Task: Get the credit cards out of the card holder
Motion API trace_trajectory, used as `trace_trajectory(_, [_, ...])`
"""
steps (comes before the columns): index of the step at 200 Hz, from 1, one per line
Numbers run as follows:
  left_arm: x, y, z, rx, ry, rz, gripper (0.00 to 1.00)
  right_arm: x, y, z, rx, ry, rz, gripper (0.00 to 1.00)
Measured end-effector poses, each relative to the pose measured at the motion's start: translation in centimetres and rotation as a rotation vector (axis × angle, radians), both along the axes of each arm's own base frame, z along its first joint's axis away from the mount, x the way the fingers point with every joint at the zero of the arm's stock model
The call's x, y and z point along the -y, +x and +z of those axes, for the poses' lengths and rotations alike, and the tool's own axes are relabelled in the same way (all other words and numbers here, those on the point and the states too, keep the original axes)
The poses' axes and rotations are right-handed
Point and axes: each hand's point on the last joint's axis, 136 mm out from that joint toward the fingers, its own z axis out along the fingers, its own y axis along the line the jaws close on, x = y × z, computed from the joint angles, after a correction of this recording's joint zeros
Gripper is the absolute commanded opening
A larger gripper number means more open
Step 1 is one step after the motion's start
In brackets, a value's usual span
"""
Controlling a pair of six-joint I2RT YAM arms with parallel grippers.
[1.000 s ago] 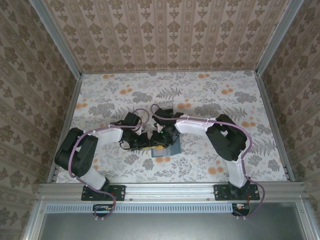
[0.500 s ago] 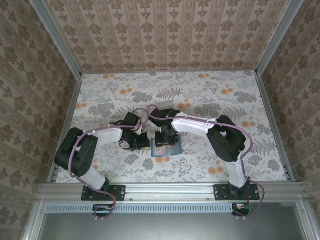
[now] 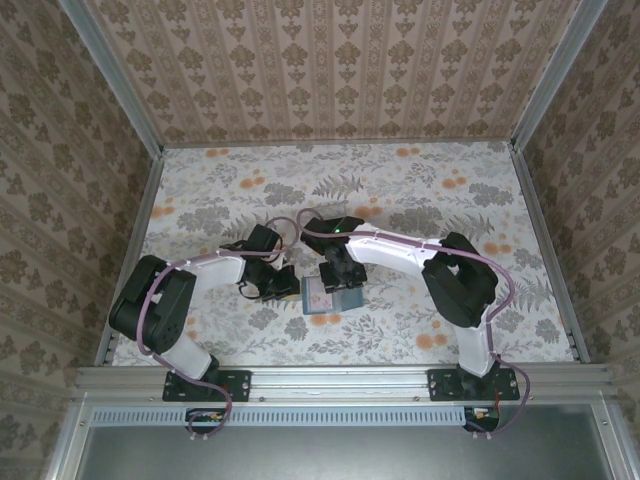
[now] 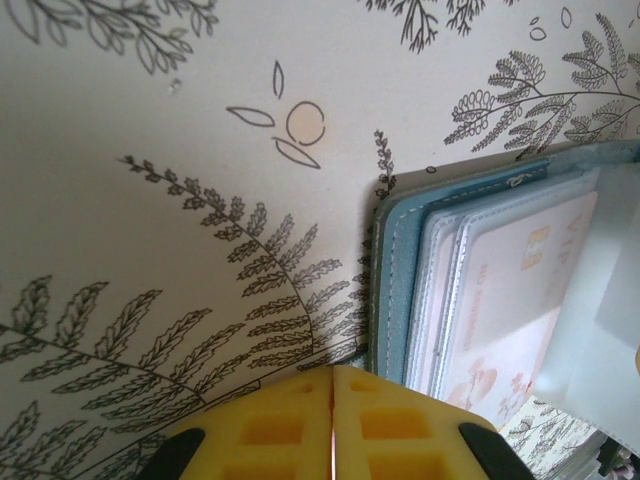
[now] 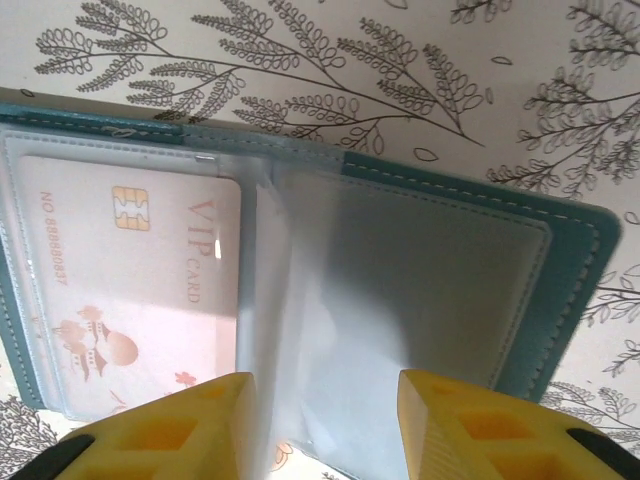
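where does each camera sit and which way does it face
Top external: above and behind the bases, looking down at the table; both arms show, left gripper and right gripper meeting at the holder.
Left wrist: on the left arm, facing down at the table and the holder's corner with a pink card; its shut gripper at the bottom.
Right wrist: on the right arm, facing down into the open holder, a clear sleeve between its open gripper.
Shared: both wrist views see the same holder and card.
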Motion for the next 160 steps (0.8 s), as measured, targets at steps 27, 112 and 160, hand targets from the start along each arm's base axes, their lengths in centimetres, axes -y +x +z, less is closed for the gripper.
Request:
trace_trajectory(27, [0.0,0.0,0.0,-0.003,0.003,0.000,0.09,1.0,-0.1,-0.2,-0.006,-0.011,-0.009,0.45])
trace_trajectory(112, [-0.3,0.3,0.5,-0.012,0.041,0.005,0.10,3.7,-1.2,-2.1,-0.058,-0.066,-0.023,0.43])
trace_trajectory(160, [1.1,0.8,1.9,0.019,0.034,-0.025,0.09,3.4,-0.9,0.0,-0.021,-0.012,-0.024,0.39])
